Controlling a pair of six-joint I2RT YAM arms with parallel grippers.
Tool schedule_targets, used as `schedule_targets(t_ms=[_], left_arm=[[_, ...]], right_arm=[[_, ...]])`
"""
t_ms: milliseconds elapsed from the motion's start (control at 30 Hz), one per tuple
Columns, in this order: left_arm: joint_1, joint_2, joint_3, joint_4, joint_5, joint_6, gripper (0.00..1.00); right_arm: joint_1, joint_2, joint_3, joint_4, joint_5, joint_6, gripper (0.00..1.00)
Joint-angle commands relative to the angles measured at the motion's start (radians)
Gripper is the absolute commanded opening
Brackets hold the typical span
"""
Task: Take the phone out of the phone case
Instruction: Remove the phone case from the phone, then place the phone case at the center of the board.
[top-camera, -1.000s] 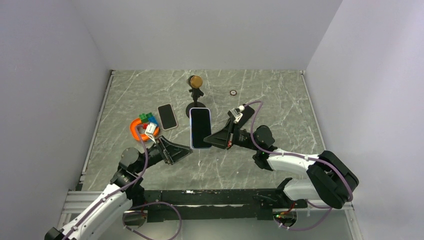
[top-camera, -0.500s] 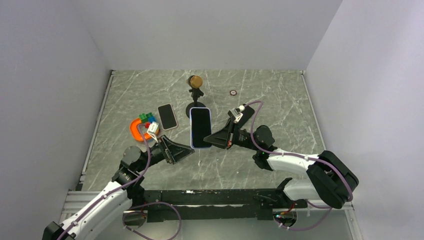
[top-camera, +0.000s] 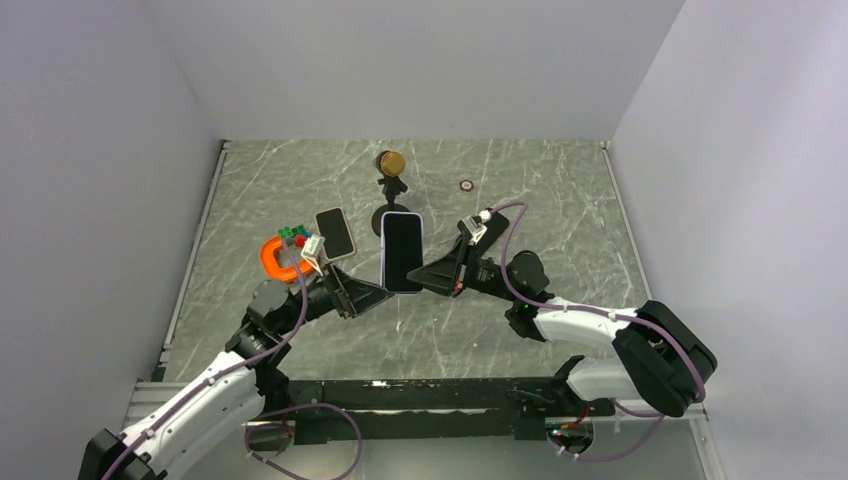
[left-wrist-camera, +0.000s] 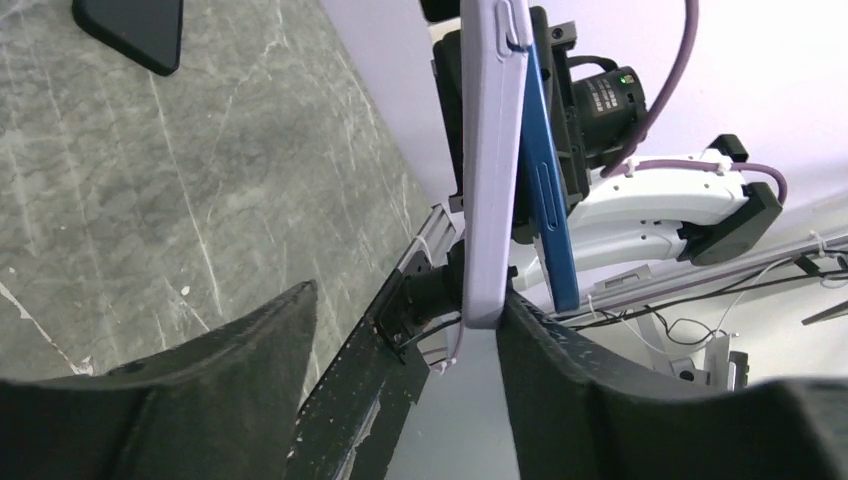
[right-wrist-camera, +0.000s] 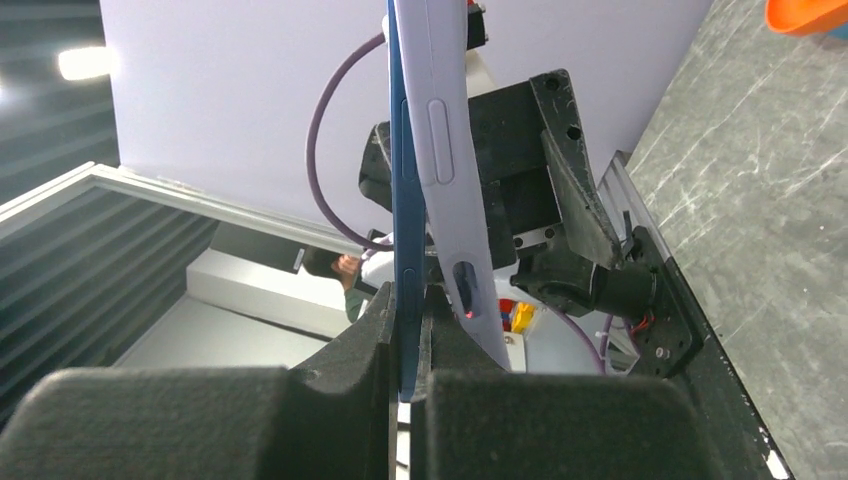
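Far left of phone case, orange ring with toy blocks lay on table. Nearer case, also on its left, spare dark phone lay flat. Just left of case, left gripper had jaws well apart, straddling case's near end: one finger at case edge, wide gap on other side (no grip visible). Case was lilac, held up flat. It was peeled away from blue phone at near end, with far end seated. Right of case, right gripper was clamped tight on phone's edge.
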Motion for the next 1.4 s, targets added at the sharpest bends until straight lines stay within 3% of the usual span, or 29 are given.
schedule_targets(t_ms=[0, 100, 367, 533, 600, 633, 667, 700, 833, 967, 1067, 1167, 1267, 1367], left_arm=[[0.002, 0.053, 0.063, 0.005, -0.049, 0.041, 0.66], [0.002, 0.08, 0.09, 0.008, -0.037, 0.058, 0.6], [0.001, 0.157, 0.11, 0.081, 0.009, 0.024, 0.61], [0.0, 0.244, 0.141, 0.135, 0.061, 0.017, 0.46], [0.0, 0.255, 0.155, 0.107, 0.044, 0.039, 0.34], [0.0, 0.256, 0.176, 0.066, 0.023, 0.059, 0.25], [0.001, 0.256, 0.197, -0.005, -0.012, 0.08, 0.08], [0.0, 0.253, 0.23, -0.153, -0.064, 0.104, 0.0], [0.0, 0.228, 0.326, -0.591, -0.403, 0.112, 0.0], [-0.001, 0.212, 0.345, -0.711, -0.558, 0.118, 0.0], [0.0, 0.238, 0.338, -0.705, -0.513, 0.141, 0.0], [-0.003, 0.27, 0.268, -0.538, -0.338, 0.14, 0.0], [-0.035, 0.304, 0.164, -0.323, -0.204, 0.06, 0.0], [-0.109, 0.337, 0.087, -0.175, -0.181, -0.031, 0.0]], right_arm=[[0.01, -0.053, 0.005, 0.092, -0.011, -0.004, 0.0], [0.01, -0.077, 0.0, 0.063, -0.007, -0.012, 0.0], [0.011, -0.068, -0.002, 0.034, -0.022, -0.025, 0.0], [0.02, -0.045, -0.016, 0.022, -0.035, -0.035, 0.0], [0.027, -0.043, -0.029, -0.005, -0.04, -0.05, 0.0], [0.028, -0.049, -0.037, -0.025, -0.043, -0.058, 0.0], [0.03, -0.061, -0.044, -0.05, -0.046, -0.071, 0.0], [0.031, -0.074, -0.054, -0.081, -0.045, -0.085, 0.0], [0.028, -0.185, -0.057, -0.379, -0.021, -0.232, 0.0], [0.011, -0.341, 0.025, -0.879, 0.127, -0.456, 0.0], [-0.089, -0.422, 0.076, -1.098, 0.156, -0.553, 0.0], [-0.262, -0.427, 0.165, -1.326, 0.153, -0.688, 0.0], [-0.454, -0.33, 0.28, -1.487, 0.138, -0.838, 0.0], [-0.657, -0.177, 0.368, -1.48, 0.055, -0.938, 0.0]])
